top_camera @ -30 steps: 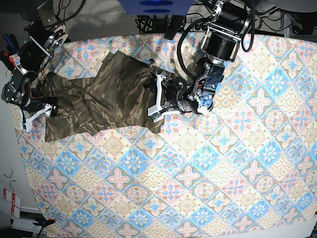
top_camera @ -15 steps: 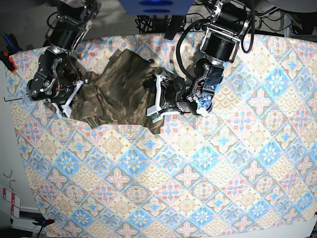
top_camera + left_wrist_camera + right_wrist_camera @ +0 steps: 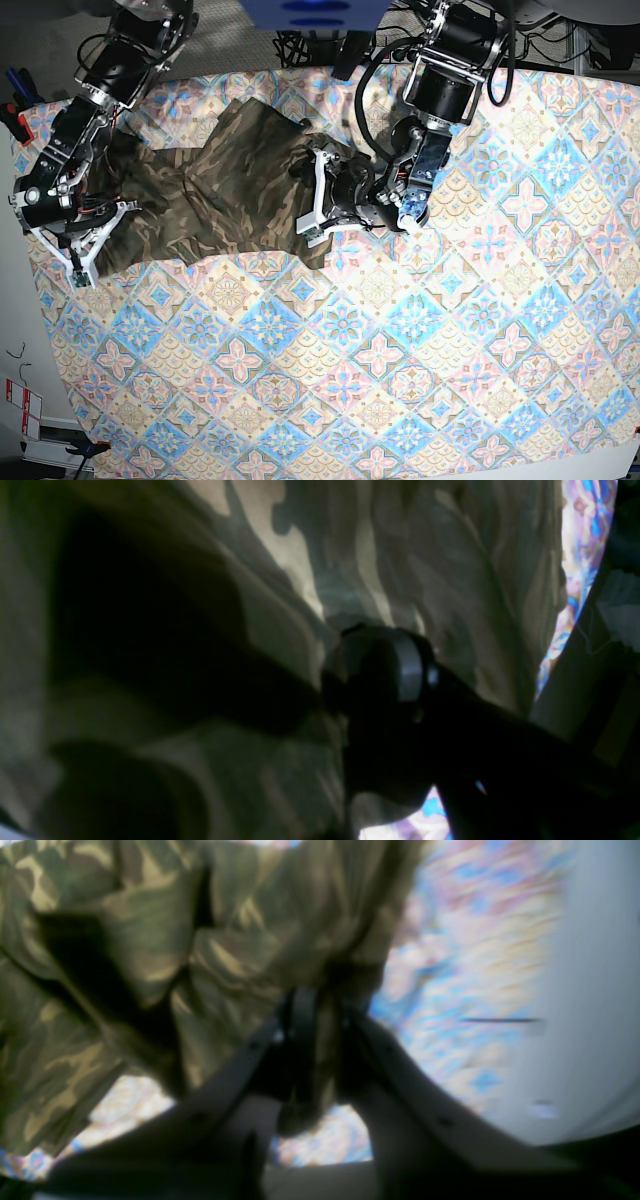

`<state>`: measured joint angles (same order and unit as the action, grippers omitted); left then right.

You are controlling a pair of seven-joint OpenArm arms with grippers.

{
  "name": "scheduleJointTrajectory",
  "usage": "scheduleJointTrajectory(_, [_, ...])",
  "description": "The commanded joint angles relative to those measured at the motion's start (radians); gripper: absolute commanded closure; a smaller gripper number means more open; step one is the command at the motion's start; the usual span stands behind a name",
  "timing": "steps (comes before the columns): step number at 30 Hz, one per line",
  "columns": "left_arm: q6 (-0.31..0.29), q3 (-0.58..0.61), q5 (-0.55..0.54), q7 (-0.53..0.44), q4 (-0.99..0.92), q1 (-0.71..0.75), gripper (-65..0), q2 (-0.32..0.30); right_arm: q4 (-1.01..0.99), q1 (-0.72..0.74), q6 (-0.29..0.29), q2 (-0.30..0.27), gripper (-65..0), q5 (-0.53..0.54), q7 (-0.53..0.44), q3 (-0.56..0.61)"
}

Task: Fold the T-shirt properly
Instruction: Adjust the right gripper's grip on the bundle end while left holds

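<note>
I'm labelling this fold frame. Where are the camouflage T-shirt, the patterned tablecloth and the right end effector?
Camouflage cloth T-shirt (image 3: 240, 190): base view, middle of its body.
Blue-pink-cream tile-patterned tablecloth (image 3: 420, 340): base view, bare centre area.
Right end effector (image 3: 320, 1040): right wrist view, between fingertips pinching cloth.

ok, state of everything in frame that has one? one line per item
T-shirt: crumpled, partly bunched, not folded flat; lies on the tablecloth between both grippers.
Right gripper: shut on a fold of the T-shirt, cloth hanging from it.
Left gripper: on the T-shirt's other edge; open or shut cannot be told, wrist view too dark.
Tablecloth: spread flat.
</note>
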<state>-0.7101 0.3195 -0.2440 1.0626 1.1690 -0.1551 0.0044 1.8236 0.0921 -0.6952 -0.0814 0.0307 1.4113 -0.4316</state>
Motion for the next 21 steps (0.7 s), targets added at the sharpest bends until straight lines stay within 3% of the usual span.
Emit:
scheduleJointTrajectory(1, [0.012, 0.003, 0.030, 0.029, 0.001, -0.004, -32.7, 0.010, 0.038, 0.016, -0.003, -0.004, -5.1, 0.015, -0.015, 0.032])
scheduleJointTrajectory(5, [0.012, 0.005, 0.035, 0.029, -0.001, -0.005, -32.7, 0.059, 0.051, 0.016, -0.003, -0.002, -5.5, 0.011, -0.015, 0.095])
scheduleJointTrajectory(8, [0.012, 0.005, 0.035, 0.029, -0.001, -0.005, -32.7, 0.061, 0.037, 0.019, -0.003, -0.002, -7.4, 0.010, -0.015, 0.037])
scheduleJointTrajectory(10, [0.012, 0.005, 0.035, 0.029, -0.001, -0.004, -32.7, 0.056, 0.023, 0.022, -0.003, -0.002, -11.9, 0.010, -0.015, -0.016])
scheduleJointTrajectory(16, [0.012, 0.005, 0.033, 0.029, -0.001, -0.004, -32.8, 0.022, -0.098, 0.024, -0.003, -0.004, -36.1, 0.015, -0.015, -0.244])
scheduleJointTrajectory(21, [0.012, 0.005, 0.031, 0.029, -0.001, -0.002, -32.8, 0.018, -0.252, 0.036, -0.003, -0.010, -38.1, 0.015, -0.015, -0.280])
